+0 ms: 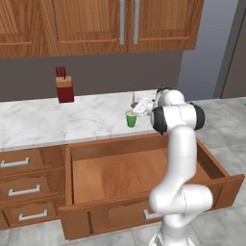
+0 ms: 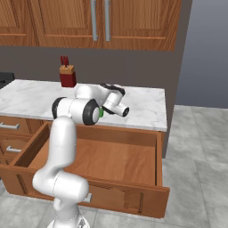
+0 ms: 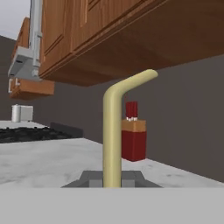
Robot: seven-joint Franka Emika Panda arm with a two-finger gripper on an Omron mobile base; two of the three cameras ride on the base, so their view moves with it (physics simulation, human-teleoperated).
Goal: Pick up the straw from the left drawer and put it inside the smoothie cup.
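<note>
1. End effector (image 3: 112, 181) is clamped on the straw (image 3: 113, 131), which stands up from the jaws with a bent top. From the left base view the straw (image 1: 133, 99) sits just above the cup (image 1: 131, 118) on the worktop (image 1: 57, 120).
2. Best bet, I'd say: line the lower end up over the cup mouth, keep it upright, lower gently, and only let go once it's inside.
3. Count: one straw, one cup, one knife block (image 1: 64, 88), one open drawer (image 1: 139, 173).
</note>
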